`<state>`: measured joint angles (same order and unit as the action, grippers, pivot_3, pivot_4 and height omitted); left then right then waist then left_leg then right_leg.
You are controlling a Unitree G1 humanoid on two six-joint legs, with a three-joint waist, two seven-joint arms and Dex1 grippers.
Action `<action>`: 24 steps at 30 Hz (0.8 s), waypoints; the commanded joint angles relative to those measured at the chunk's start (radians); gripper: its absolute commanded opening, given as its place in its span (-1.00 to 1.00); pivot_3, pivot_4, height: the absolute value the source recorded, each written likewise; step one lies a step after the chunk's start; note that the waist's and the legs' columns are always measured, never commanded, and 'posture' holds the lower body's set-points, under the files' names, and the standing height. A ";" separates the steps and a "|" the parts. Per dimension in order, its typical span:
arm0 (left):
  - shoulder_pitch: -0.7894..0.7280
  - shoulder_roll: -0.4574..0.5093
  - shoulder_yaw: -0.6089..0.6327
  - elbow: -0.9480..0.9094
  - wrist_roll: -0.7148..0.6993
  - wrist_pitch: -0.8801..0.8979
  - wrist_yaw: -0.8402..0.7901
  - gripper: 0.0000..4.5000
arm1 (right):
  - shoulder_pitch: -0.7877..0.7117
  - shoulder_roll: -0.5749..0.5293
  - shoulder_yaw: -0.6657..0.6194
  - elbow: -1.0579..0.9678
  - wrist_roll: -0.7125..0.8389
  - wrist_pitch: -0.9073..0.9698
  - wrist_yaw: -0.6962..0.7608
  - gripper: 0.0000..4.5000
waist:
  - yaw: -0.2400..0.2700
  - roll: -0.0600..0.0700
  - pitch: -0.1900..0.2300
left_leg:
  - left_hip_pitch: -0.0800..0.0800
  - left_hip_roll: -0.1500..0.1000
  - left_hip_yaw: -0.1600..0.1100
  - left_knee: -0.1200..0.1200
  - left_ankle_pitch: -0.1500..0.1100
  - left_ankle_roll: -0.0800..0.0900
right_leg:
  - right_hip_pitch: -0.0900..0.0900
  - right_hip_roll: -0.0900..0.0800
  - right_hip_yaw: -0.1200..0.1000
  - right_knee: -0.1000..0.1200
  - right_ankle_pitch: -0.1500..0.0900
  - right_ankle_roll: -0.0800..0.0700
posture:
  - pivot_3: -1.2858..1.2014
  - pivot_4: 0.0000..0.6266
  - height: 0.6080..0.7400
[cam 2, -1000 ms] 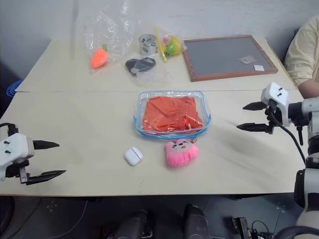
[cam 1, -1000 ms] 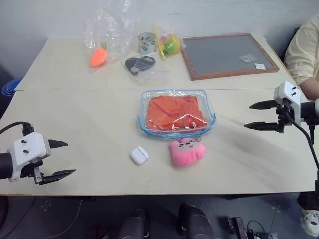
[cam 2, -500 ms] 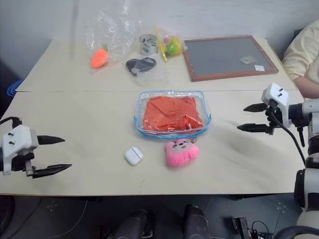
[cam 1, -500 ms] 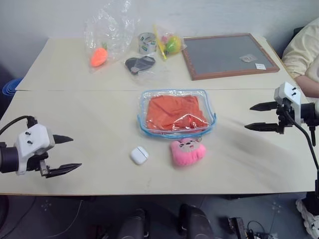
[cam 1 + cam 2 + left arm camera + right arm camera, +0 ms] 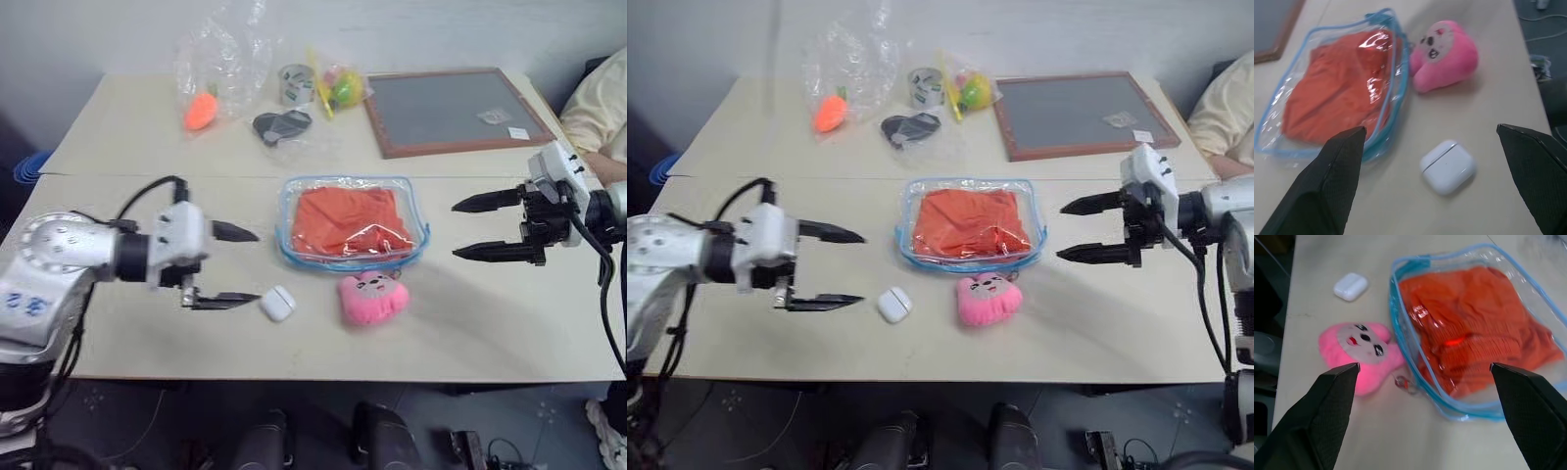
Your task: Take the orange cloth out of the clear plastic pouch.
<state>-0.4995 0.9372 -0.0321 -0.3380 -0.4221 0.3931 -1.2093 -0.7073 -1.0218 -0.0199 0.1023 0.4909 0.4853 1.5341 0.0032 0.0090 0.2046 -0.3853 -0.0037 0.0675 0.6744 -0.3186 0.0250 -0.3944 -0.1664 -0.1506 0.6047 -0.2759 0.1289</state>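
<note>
— Left eye view: has anything come out yet?

— No. The orange cloth (image 5: 351, 218) lies folded inside the clear plastic pouch (image 5: 354, 258), which sits flat mid-counter (image 5: 127, 147). I'd say the task is barely begun — opening the pouch, gripping and pulling are all left.

— And the tools?

— Both empty, fingers spread wide. The left tool (image 5: 235, 266) hangs near the pouch's left side, one finger close beside a small white case (image 5: 277, 304). The right tool (image 5: 482, 228) hangs near the pouch's right side, apart from it. The pouch lies between them, untouched.

— Anything crowding it?

— A pink plush (image 5: 371, 297) just beside the pouch's near edge — whether it touches, I cannot tell.
</note>
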 commanded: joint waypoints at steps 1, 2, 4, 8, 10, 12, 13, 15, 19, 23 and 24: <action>-0.087 -0.048 -0.135 0.165 0.129 -0.169 -0.090 1.00 | 0.029 -0.013 -0.044 -0.158 0.075 0.059 -0.007 0.99 | 0.002 0.000 0.000 | -0.001 0.000 0.001 0.002 0.000 0.000 | 0.000 0.000 -0.001 0.000 0.000 0.000 | 0.03 -0.52 1.00; -0.110 -0.066 -0.169 0.216 0.161 -0.217 -0.113 1.00 | 0.039 -0.008 -0.047 -0.189 0.084 0.066 -0.021 0.99 | 0.006 0.000 0.000 | -0.003 -0.001 0.002 0.004 0.000 0.000 | 0.000 0.000 -0.002 0.001 0.000 0.000 | 0.03 -0.52 1.00; -0.152 -0.109 -0.220 0.309 0.209 -0.300 -0.144 1.00 | 0.058 0.001 -0.053 -0.246 0.102 0.084 -0.053 0.99 | 0.011 0.000 0.000 | -0.005 -0.001 0.002 0.007 -0.001 0.001 | 0.000 0.000 -0.004 0.001 0.000 0.000 | 0.03 -0.52 1.00; -0.232 -0.197 -0.304 0.522 0.322 -0.530 -0.181 1.00 | 0.098 0.011 -0.077 -0.345 0.149 0.122 -0.105 0.99 | 0.024 -0.001 0.000 | -0.005 -0.001 0.002 0.008 -0.002 0.002 | 0.000 0.000 -0.004 0.001 0.000 0.000 | 0.03 -0.52 1.00; -0.260 -0.230 -0.320 0.598 0.349 -0.609 -0.193 1.00 | 0.116 0.006 -0.088 -0.376 0.167 0.135 -0.119 0.99 | 0.025 -0.001 0.000 | -0.006 -0.001 0.001 0.009 -0.002 0.002 | 0.000 0.000 -0.005 0.001 0.000 0.000 | 0.03 -0.52 1.00; -0.284 -0.260 -0.328 0.642 0.354 -0.645 -0.212 1.00 | 0.134 0.000 -0.095 -0.393 0.169 0.131 -0.130 0.99 | 0.024 -0.002 0.000 | -0.006 -0.002 0.001 0.009 -0.002 0.002 | 0.000 0.000 -0.005 0.001 0.000 0.000 | 0.03 -0.52 1.00; -0.292 -0.271 -0.337 0.661 0.362 -0.671 -0.223 1.00 | 0.142 -0.002 -0.099 -0.396 0.170 0.131 -0.136 0.99 | 0.024 -0.002 0.000 | -0.006 -0.002 0.001 0.009 -0.002 0.002 | 0.000 0.000 -0.006 0.001 0.000 0.000 | 0.03 -0.52 1.00; -0.306 -0.294 -0.354 0.700 0.383 -0.720 -0.235 1.00 | 0.152 -0.004 -0.105 -0.400 0.169 0.129 -0.146 0.99 | 0.022 -0.002 0.000 | -0.006 -0.002 0.001 0.009 -0.002 0.002 | 0.000 0.000 -0.006 0.001 0.000 0.000 | 0.03 -0.52 1.00; -0.329 -0.348 -0.367 0.761 0.410 -0.758 -0.228 1.00 | 0.156 0.002 -0.118 -0.415 0.189 0.142 -0.169 0.99 | 0.022 -0.003 0.000 | -0.006 -0.002 0.001 0.009 -0.002 0.002 | 0.000 0.000 -0.006 0.002 0.000 0.000 | 0.03 -0.52 1.00; -0.315 -0.343 -0.375 0.782 0.407 -0.774 -0.268 0.61 | 0.158 -0.001 -0.119 -0.420 0.203 0.147 -0.177 1.00 | 0.021 -0.003 0.000 | -0.006 -0.001 0.000 0.009 -0.002 0.002 | 0.000 0.000 -0.006 0.001 0.000 0.000 | 0.03 -0.52 1.00; -0.311 -0.342 -0.372 0.780 0.405 -0.771 -0.272 0.48 | 0.161 -0.004 -0.117 -0.417 0.201 0.144 -0.176 1.00 | 0.021 -0.003 0.000 | -0.006 -0.001 0.000 0.009 -0.002 0.002 | 0.000 0.000 -0.006 0.002 0.000 0.000 | 0.03 -0.52 1.00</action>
<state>-0.8124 0.5833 -0.4105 0.4422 -0.0196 -0.3718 -1.4706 -0.5431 -1.0091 -0.0953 -0.2871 0.6718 0.6335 1.3603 0.0241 0.0062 0.2043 -0.3914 -0.0049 0.0678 0.6839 -0.3204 0.0272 -0.3942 -0.1660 -0.1565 0.6064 -0.2757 0.1287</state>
